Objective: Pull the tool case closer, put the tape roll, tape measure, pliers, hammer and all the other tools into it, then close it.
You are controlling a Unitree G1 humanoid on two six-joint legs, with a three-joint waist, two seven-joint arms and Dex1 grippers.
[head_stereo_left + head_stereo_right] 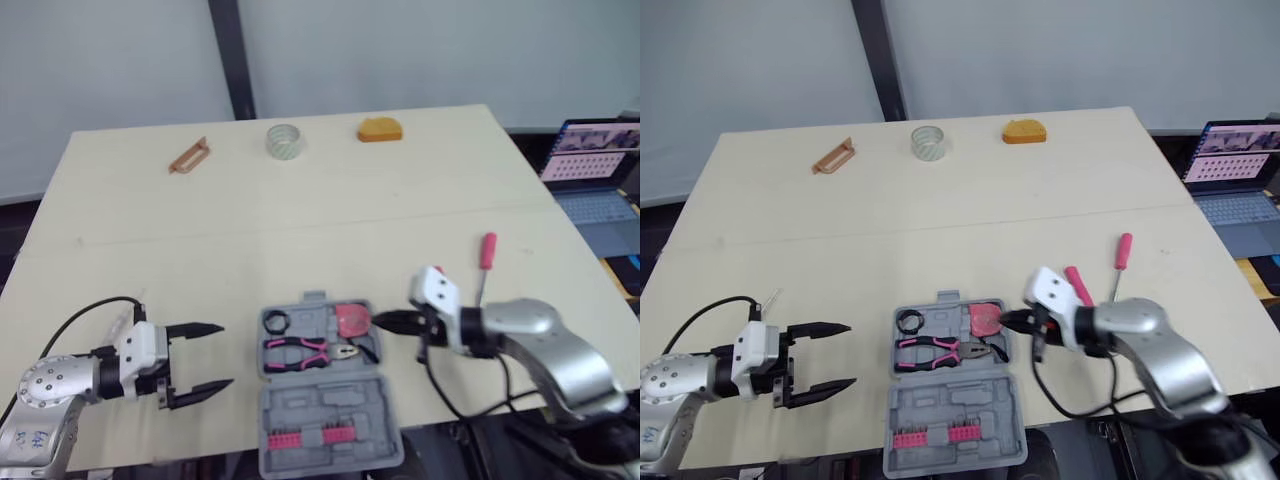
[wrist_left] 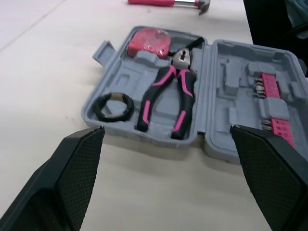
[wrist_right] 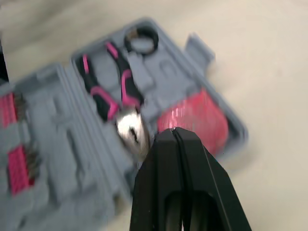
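**Tool case open at the near edge, three tools already in**

On the left, the left claw hangs low over the table, fingers wide apart, pointing at the tool case just beside it. Along the far edge lie a brown handle-shaped piece, a clear tape roll and an orange object.

The case lies open, lid toward the robot. The left wrist view makes its contents plain: a black ring, the pliers and a pink tape measure in the tray, and pink bits in the lid. Beyond the case it shows the hammer, with its steel head.

The right claw, fingers pressed together, has its tip at the tape measure's right edge; I cannot tell if it touches. Right of it lies a pink-handled tool. The right eye view catches a second pink handle beside the claw. A laptop sits off to the right.
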